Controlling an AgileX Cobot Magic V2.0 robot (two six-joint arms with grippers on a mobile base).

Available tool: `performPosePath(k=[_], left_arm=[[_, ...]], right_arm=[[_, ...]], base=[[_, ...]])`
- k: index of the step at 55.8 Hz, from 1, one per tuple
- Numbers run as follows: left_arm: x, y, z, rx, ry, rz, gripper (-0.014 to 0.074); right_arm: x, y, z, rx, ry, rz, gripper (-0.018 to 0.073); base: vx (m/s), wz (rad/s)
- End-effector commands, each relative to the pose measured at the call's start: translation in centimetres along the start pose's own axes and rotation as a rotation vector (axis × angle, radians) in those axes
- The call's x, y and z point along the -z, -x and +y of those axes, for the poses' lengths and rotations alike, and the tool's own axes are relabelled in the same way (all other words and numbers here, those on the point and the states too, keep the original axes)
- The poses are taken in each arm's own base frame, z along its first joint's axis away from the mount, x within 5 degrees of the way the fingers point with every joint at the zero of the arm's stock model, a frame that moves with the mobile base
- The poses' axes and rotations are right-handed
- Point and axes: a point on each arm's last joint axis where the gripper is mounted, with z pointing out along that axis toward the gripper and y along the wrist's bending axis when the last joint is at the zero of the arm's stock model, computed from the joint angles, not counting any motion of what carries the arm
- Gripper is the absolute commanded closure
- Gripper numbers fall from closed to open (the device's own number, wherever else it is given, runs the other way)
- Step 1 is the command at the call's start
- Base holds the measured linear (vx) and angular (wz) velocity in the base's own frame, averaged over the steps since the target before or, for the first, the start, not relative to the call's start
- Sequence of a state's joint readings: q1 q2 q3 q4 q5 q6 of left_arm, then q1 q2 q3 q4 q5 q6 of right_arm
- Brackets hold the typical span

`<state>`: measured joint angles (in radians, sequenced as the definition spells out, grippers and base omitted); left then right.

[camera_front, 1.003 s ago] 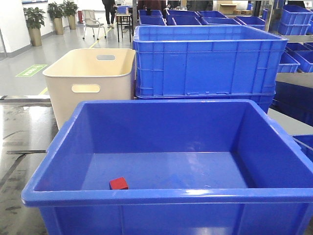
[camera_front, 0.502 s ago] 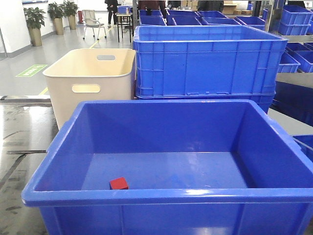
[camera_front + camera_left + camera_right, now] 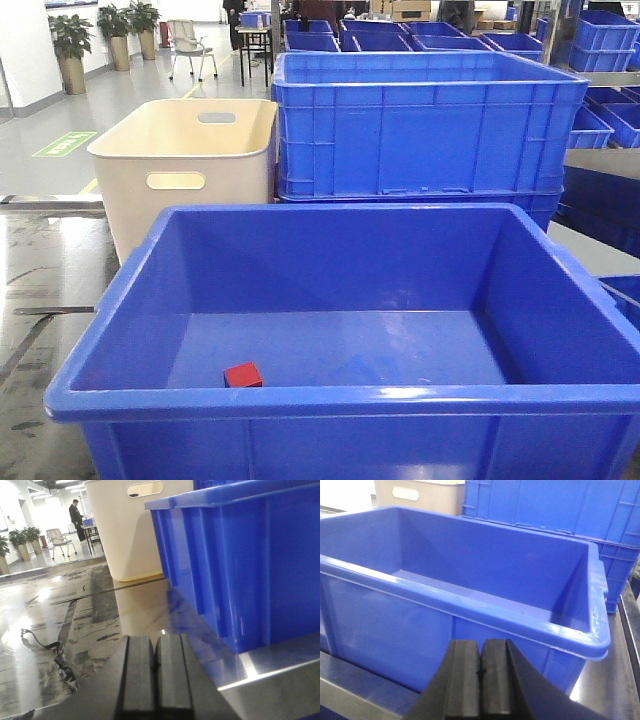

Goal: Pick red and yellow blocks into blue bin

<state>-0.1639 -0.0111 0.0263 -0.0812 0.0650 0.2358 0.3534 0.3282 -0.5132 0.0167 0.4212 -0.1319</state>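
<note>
The worktable (image 3: 45, 290) was a dark, glossy, scuffed surface with a metal edge showing in the wrist views. Directly on it stood the blue bin (image 3: 120, 300), nearest the camera and filling most of the front view. Just behind it on the left sat the cream tub (image 3: 180, 175). The ribbed blue crate (image 3: 430, 125) stood far right, probably on the same surface, though its base was hidden. A thin dark cable (image 3: 50, 647) lay on the tabletop at left.

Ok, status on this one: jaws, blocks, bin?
Left gripper jaws shut, empty, low beside the bright-blue plastic tub. Right gripper jaws shut, empty, outside its rim. Small red cube on tub floor. Yellow block not in view.
</note>
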Motion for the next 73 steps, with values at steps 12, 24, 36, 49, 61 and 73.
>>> performPosePath(k=[12, 24, 36, 49, 61, 73], left_arm=[[0.2, 1.3, 0.3, 0.003, 0.025, -0.107, 0.0595], [0.2, 1.3, 0.3, 0.003, 0.025, -0.107, 0.0594], [0.2, 1.3, 0.3, 0.003, 0.025, -0.107, 0.0594], [0.2, 1.3, 0.3, 0.003, 0.025, -0.107, 0.0594], [0.2, 1.3, 0.3, 0.003, 0.025, -0.107, 0.0594], [0.2, 1.3, 0.3, 0.003, 0.025, -0.107, 0.0594]], right_arm=[[0.3, 1.7, -0.3, 0.012, -0.022, -0.105, 0.0569], [0.3, 1.7, -0.3, 0.012, -0.022, -0.105, 0.0569], [0.3, 1.6, -0.3, 0.010, -0.021, -0.105, 0.0569], [-0.3, -0.6, 0.0, -0.008, -0.020, -0.105, 0.0569], [-0.4, -7.5, -0.5, -0.063, -0.217, -0.061, 0.0569], [0.2, -12.2, -0.8, -0.129, -0.415, -0.205, 0.0569]], base=[[0.00, 0.00], [0.00, 0.00], [0.00, 0.00], [0.00, 0.00], [0.00, 0.00], [0.00, 0.00]])
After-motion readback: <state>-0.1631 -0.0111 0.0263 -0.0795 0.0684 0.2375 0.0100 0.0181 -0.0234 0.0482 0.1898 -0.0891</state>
